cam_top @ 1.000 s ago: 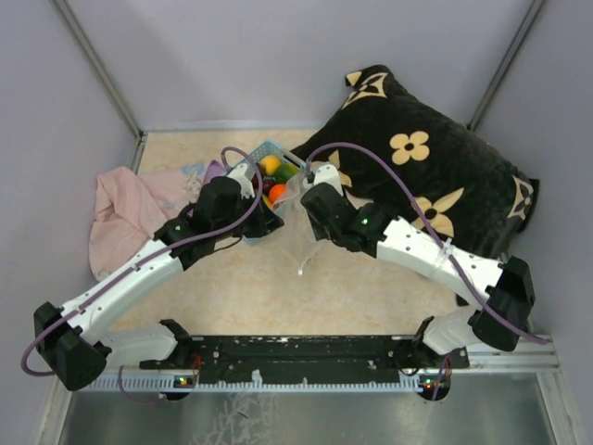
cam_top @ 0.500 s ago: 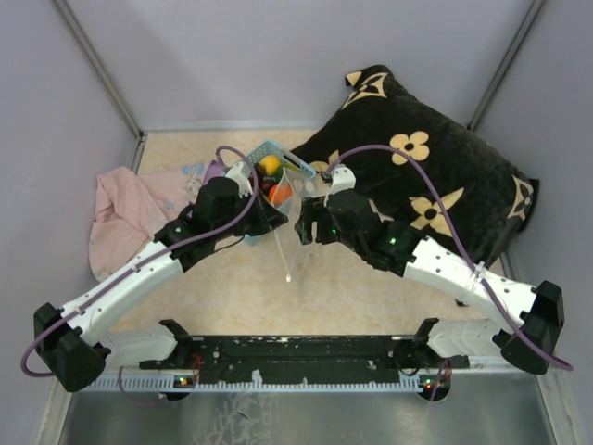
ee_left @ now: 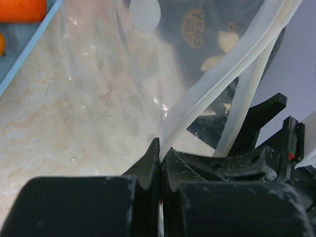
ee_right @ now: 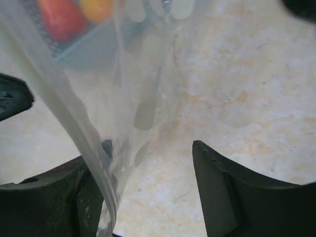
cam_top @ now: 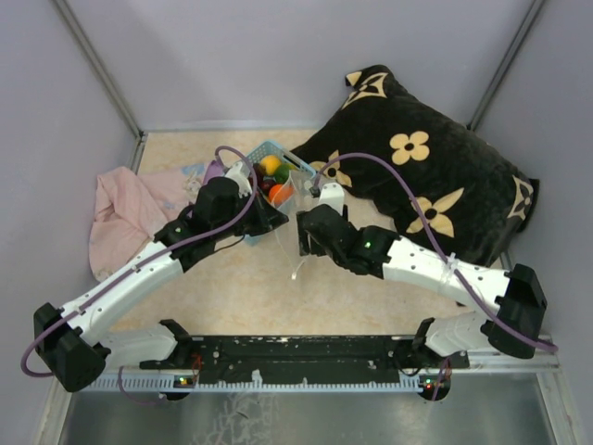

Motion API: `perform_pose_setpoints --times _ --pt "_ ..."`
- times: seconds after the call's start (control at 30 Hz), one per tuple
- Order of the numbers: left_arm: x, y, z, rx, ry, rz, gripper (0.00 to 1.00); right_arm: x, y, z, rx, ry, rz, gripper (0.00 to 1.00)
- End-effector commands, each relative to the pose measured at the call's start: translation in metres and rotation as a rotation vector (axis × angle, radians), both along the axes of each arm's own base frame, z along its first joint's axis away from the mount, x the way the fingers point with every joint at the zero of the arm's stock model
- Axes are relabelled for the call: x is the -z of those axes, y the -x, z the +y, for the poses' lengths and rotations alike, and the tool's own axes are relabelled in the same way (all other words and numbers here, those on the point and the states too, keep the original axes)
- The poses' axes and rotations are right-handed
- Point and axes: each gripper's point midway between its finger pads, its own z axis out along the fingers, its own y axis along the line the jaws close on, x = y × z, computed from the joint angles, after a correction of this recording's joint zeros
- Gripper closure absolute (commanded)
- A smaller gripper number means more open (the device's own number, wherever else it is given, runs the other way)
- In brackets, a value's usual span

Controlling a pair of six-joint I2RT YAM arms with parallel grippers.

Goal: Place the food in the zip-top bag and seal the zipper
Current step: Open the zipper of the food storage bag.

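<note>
The left gripper (ee_left: 160, 148) was pressed together on the zipper (ee_left: 222, 69). It pinched the white strip of the zip-top bag (ee_left: 113, 74) right at its fingertips, and the clear dotted film rose away ahead of them. The right gripper (ee_right: 148, 160) stood spread and held nothing. The bag's film ran just inside the finger (ee_right: 49, 197) at the left of its wrist view, seemingly brushing it, with bare table (ee_right: 247, 74) between the film and the other finger.

The step in hand looked like taking the bag's free lip to open its mouth. To do that well, the right gripper would need to close on one layer only, near the strip, and not on the lip the left gripper held. It should then draw away from the left gripper gently, so that the film would not slip out.

Beyond both grippers sat the light-blue basket (cam_top: 269, 148) with the food (cam_top: 271, 167) in it, none of it bagged yet. Farther off, to the right of the right gripper, lay a black flowered pillow (cam_top: 426, 176). To the left of the left gripper lay a pink cloth (cam_top: 130, 209).
</note>
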Motion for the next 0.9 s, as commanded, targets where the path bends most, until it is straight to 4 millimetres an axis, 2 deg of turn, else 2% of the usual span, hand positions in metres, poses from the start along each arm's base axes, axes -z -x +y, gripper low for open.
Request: perform_pose_setpoints --times 0.0,0.07,0.23,0.4,0.5,0.67,0.77,0.87 --pt "-0.005 0.001 0.003 -0.001 -0.002 -0.029 1.0 -0.017 -0.016 -0.031 0.123 0.088 -0.108 0.37" --pt "-0.004 0.001 0.007 -0.006 -0.026 -0.031 1.0 -0.023 -0.017 -0.036 0.12 0.11 -0.136 0.45" --pt "-0.001 -0.001 0.016 -0.022 -0.096 -0.046 1.0 -0.046 -0.023 -0.055 0.173 0.168 -0.202 0.77" --pt "0.006 -0.004 0.024 -0.019 -0.185 -0.049 1.0 -0.072 -0.028 -0.067 0.18 0.195 -0.246 1.0" --pt "0.014 -0.005 0.029 -0.01 -0.251 -0.04 1.0 -0.084 -0.029 -0.077 0.196 0.192 -0.242 1.0" --pt "0.02 -0.005 0.034 0.013 -0.315 -0.045 1.0 -0.097 -0.034 -0.105 0.249 0.217 -0.244 1.0" --pt "0.021 -0.005 0.028 0.046 -0.311 -0.053 1.0 -0.094 -0.038 -0.123 0.284 0.255 -0.235 1.0" --pt "0.019 -0.005 0.016 0.092 -0.274 -0.065 0.94 -0.092 -0.04 -0.127 0.278 0.285 -0.237 1.0"
